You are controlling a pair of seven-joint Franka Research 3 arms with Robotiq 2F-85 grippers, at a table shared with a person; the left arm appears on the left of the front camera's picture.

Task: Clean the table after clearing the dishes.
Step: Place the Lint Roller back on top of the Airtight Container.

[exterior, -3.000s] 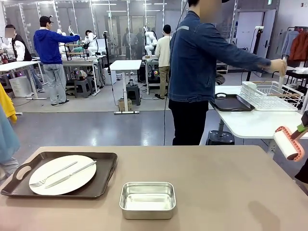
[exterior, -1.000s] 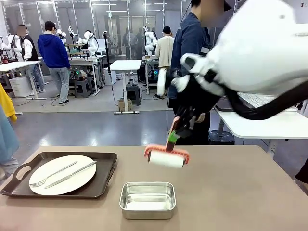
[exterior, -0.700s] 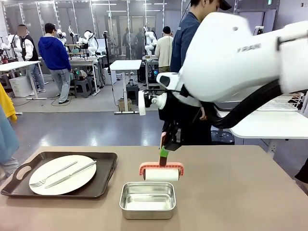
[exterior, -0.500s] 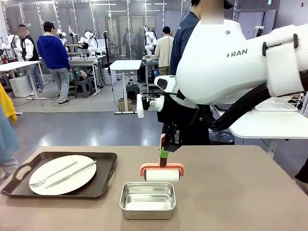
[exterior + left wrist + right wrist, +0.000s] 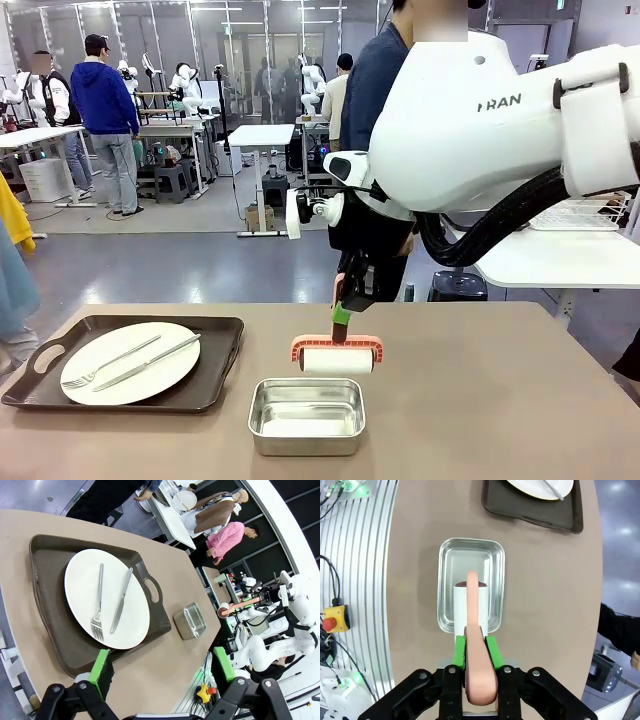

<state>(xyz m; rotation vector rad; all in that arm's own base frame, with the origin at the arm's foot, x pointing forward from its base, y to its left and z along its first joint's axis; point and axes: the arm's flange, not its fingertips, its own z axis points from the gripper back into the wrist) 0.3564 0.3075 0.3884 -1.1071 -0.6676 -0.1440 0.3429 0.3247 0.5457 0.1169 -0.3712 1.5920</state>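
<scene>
– How is the right pincer [image 5: 475,652] found?
– It is pressed together on the smooth salmon plastic handle of a lint roller [image 5: 337,357]. The white cylindrical roll is hung straight below the green pads, over a small rectangular, round-cornered pan [image 5: 306,415] of shiny steel. Roll and pan are not touching.
– And the left pincer [image 5: 161,665]?
– It is spread wide, with nothing held. Just beyond its fingers a dark brown rectangular handled tray [image 5: 50,580] is seen. A round white plate [image 5: 80,585] is set on it, with a silver fork [image 5: 98,605] and knife [image 5: 121,600] laid across. All is borne by the matte beige table [image 5: 480,400].
</scene>
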